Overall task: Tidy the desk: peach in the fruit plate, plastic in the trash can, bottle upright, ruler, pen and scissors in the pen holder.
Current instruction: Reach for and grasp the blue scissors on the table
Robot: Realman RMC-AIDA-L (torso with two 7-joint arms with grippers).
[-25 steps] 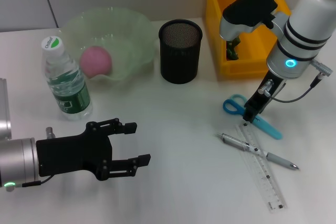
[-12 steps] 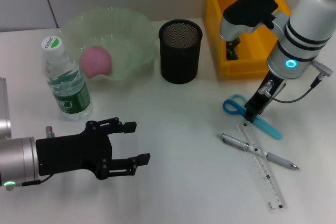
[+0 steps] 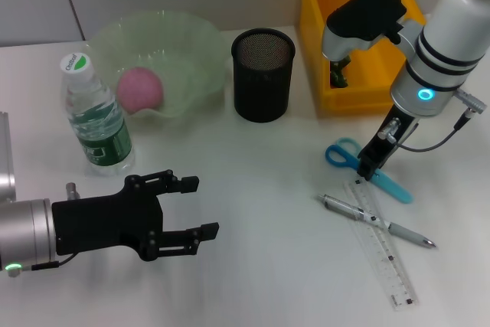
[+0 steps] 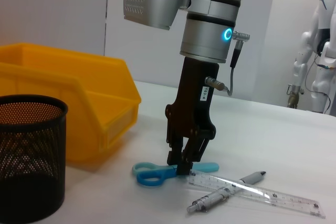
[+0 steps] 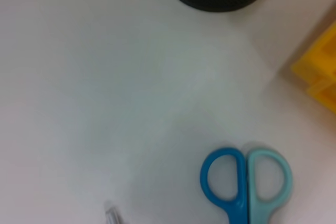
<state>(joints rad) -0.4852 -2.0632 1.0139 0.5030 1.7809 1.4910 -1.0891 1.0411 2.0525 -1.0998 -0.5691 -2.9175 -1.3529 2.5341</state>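
The blue scissors (image 3: 346,154) (image 4: 157,172) (image 5: 245,180) lie flat on the white table. My right gripper (image 3: 368,169) (image 4: 184,165) points straight down at their pivot, its fingers still part open around them just behind the handles. A silver pen (image 3: 375,220) (image 4: 226,193) lies across a clear ruler (image 3: 381,244) (image 4: 257,190) beside them. The black mesh pen holder (image 3: 262,74) (image 4: 29,156) stands empty. A pink peach (image 3: 139,88) rests in the green fruit plate (image 3: 180,40). The water bottle (image 3: 96,116) stands upright. A dark crumpled item (image 3: 339,73), possibly the plastic, lies in the yellow trash can (image 3: 315,44). My left gripper (image 3: 193,208) hovers open at the front left.
The yellow trash can (image 4: 79,103) stands right behind the scissors and the right arm. In the left wrist view, a white robot stands beyond the table's far edge. Bare tabletop lies between my left gripper and the pen.
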